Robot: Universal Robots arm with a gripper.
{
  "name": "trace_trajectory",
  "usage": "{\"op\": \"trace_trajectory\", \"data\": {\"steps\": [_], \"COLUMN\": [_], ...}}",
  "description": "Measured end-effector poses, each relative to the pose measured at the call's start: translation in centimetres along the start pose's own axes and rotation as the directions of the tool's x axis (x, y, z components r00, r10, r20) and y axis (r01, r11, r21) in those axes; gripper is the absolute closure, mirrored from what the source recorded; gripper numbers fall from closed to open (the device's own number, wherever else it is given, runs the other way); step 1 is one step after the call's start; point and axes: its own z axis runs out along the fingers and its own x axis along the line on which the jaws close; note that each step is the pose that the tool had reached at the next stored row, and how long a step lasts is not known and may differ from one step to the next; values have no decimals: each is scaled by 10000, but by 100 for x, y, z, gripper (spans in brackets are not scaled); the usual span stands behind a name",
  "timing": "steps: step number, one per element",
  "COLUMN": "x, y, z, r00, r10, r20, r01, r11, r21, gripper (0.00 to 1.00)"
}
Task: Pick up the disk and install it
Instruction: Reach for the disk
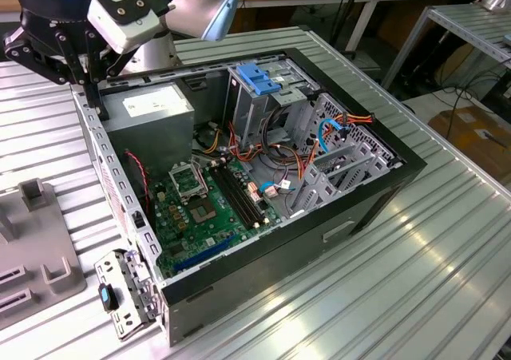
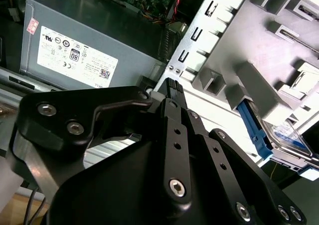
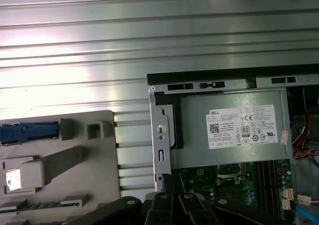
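the ribbed metal surface [image 1: 415,280] is carrying everything. the open computer case [image 1: 335,240] is lying on its side on it, so its inside is facing up and within reach from above. just beside the case's rear edge, a grey moulded fixture [image 3: 99,185] is sitting on the surface, and its slots and blocks seem to be keeping parts in fixed places for pick-up.

inside the case, the grey power supply [image 3: 229,152] is filling the rear corner nearest the fixture. the metal drive cage [image 1: 247,108] with its blue latch [image 1: 258,78] is standing further along inside the case, well apart from the fixture.

the disk [image 2: 289,133] is resting in the fixture, outside the case. in the second wrist view it is standing on edge in a slot, with its light-blue rail [image 2: 250,126] facing outward and the grey body behind it. it probably stands that way so the flat faces are offered for gripping. in the first wrist view the same blue rail [image 3: 27,131] is showing edge-on at the fixture's far side.

the tool [image 2: 172,85] is hovering over the case's rear wall, between the power supply and the fixture. its fingers are looking drawn together and narrow, holding nothing and touching nothing. by this, the disk is not yet picked up.
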Motion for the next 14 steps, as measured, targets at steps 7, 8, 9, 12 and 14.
{"op": "trace_trajectory", "data": {"steps": [7, 8, 9, 12, 14], "x": [3, 4, 5, 18, 41], "y": [0, 0, 0, -2, -3], "z": [0, 0, 0, 0, -1], "r00": [10000, 10000, 10000, 10000, 10000], "r10": [0, 1, 1, 3, 2], "r20": [0, 0, 0, 0, 1], "r01": [0, -1, -1, -3, -2], "r11": [10000, 10000, 10000, 10000, 10000], "r21": [0, 0, 0, 0, 0], "gripper": [89, 89, 89, 89, 89]}}
